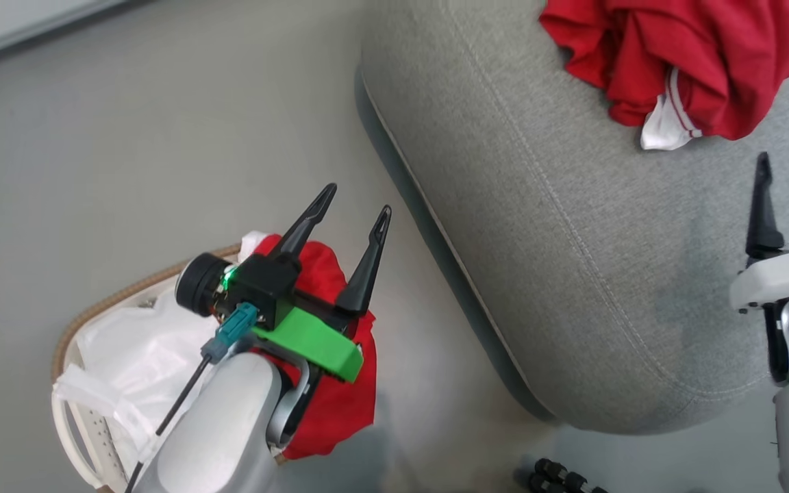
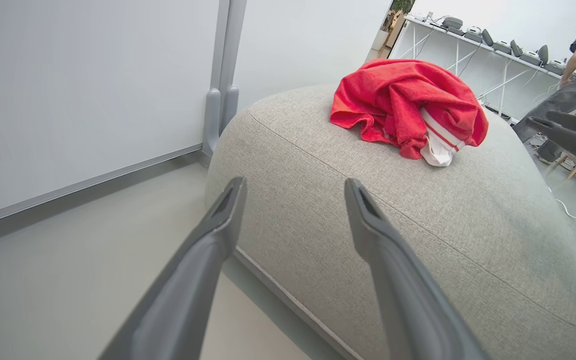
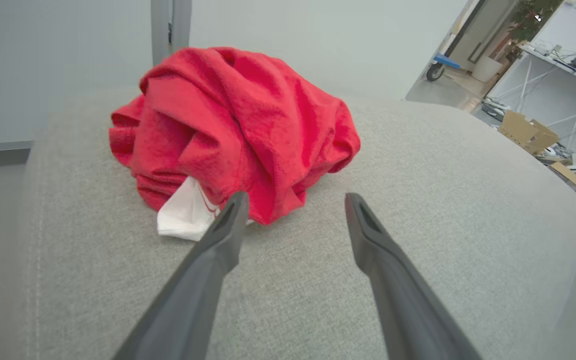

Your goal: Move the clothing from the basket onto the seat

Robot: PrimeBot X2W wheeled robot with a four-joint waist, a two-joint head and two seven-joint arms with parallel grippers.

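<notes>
**Two red garments: one on the seat, one in the basket**

One piece of the clothing is seen bunched in a loose heap on the seat, well in from the stitched seam, so it is judged unlikely to slide off. It is bright red and deeply creased, with white trim carrying thin stripes poking out on the side nearest the robot. The right jaws are spread wide and hold nothing. They are pointed at the heap from just short of it, above the grey cushion, a stance consistent with a garment set down rather than gripped.

A second red garment is draped over the side of the basket nearest the seat, beside the crumpled white liner. The basket stands on the floor close to the seat. The left jaws are likewise fully parted and empty, held over the basket and angled toward the seat. This position is judged handy for a reach down to that garment. The task is therefore taken to be partly done.
</notes>
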